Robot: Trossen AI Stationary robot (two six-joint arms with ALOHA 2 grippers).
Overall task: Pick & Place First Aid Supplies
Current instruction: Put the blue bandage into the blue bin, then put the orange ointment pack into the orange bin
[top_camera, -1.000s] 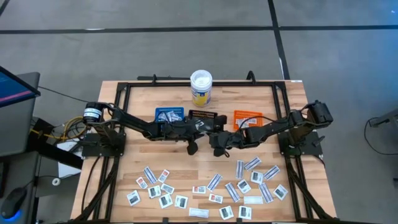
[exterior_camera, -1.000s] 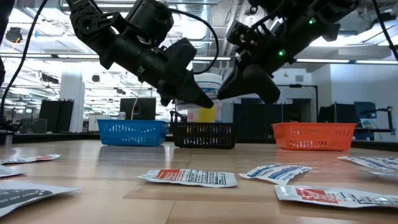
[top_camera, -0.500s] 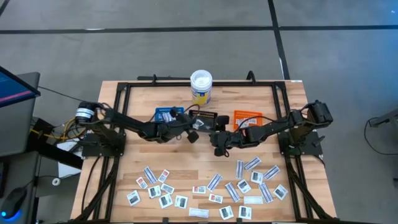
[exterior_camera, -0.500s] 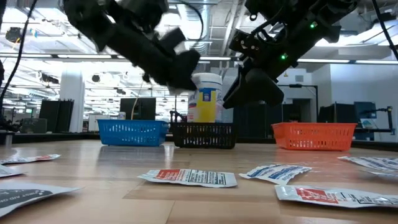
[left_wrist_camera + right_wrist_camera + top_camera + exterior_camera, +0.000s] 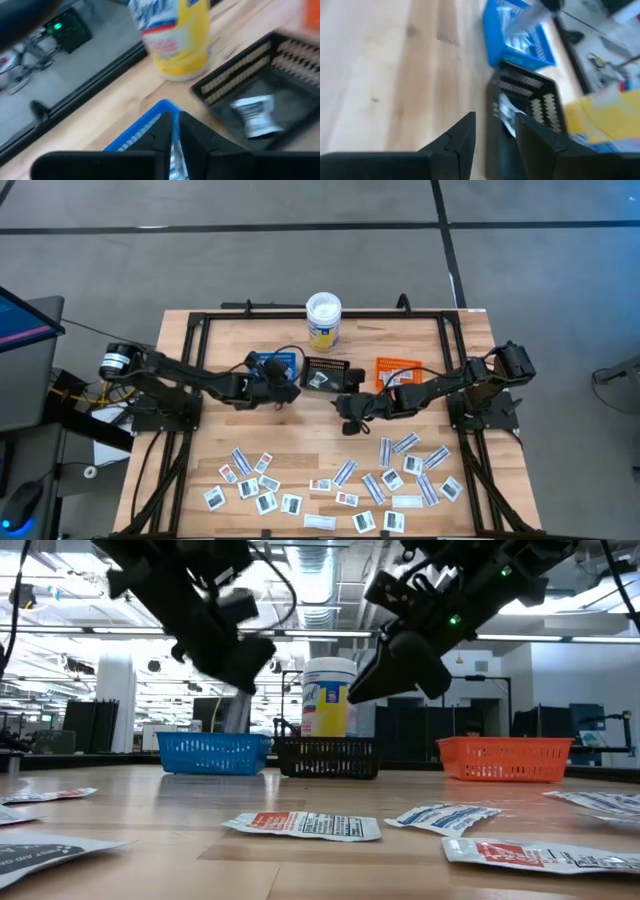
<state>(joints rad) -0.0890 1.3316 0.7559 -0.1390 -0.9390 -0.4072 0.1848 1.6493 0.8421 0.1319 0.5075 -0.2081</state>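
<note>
Left gripper (image 5: 283, 388) fingers nipping a strip packet (image 5: 176, 150) over blue tray (image 5: 272, 365), right gripper (image 5: 347, 408) fingers parted, empty, by black tray (image 5: 327, 373)

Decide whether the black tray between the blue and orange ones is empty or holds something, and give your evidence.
Not empty. The black tray holds one white packet, seen from overhead and lying on the tray floor in the left wrist view.

White-lidded yellow tub (image 5: 323, 321) at table's far edge; blue (image 5: 274, 364), black (image 5: 333, 370), orange (image 5: 397, 368) trays (probably mesh) in a row.
</note>
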